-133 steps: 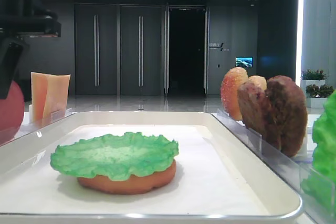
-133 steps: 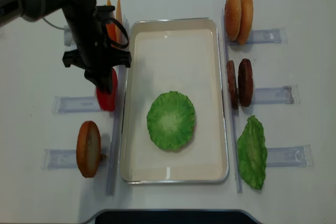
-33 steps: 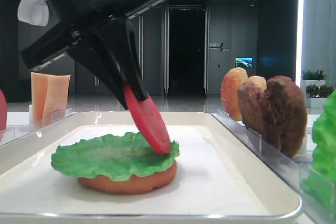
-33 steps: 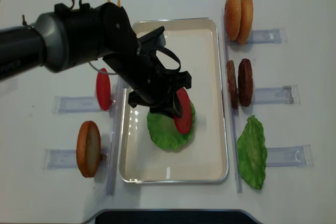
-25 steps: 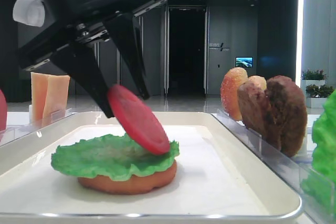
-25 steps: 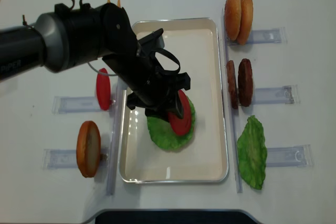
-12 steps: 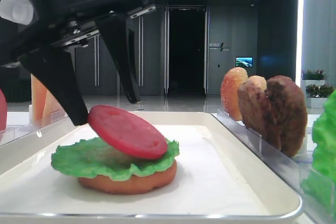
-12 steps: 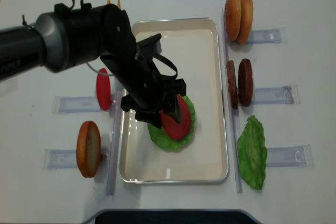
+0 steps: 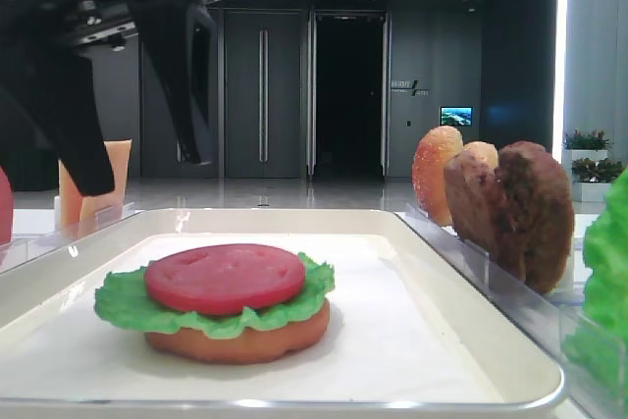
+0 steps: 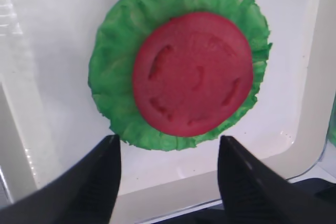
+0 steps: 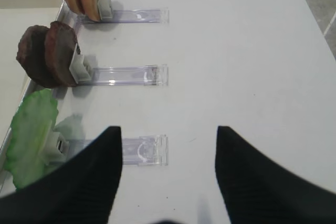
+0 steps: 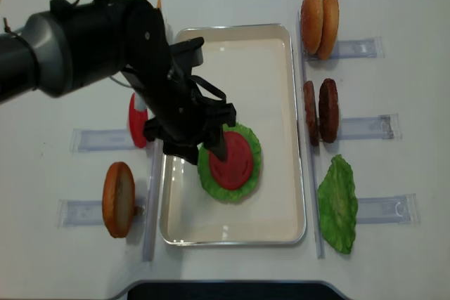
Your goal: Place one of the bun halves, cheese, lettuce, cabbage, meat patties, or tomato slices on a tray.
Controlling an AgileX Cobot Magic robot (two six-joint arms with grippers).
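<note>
Two meat patties (image 12: pixel 320 111) right of tray (image 12: pixel 281 40), lettuce (image 12: pixel 337 205) beside

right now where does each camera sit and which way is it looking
Low exterior: tray-rim level, facing the tomato slice; left gripper fingers above.
Overhead exterior: straight down on the tray; left arm.
Left wrist: down on the slice; open fingertips.
Right wrist: down on the meat patties; right gripper open.
All but the right wrist share the slice.

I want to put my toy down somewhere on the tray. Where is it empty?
The tray is bare between its far rim and the lettuce, with a narrower strip along its near rim. The middle is crowded: the tomato slice lies there, the left gripper above.
</note>
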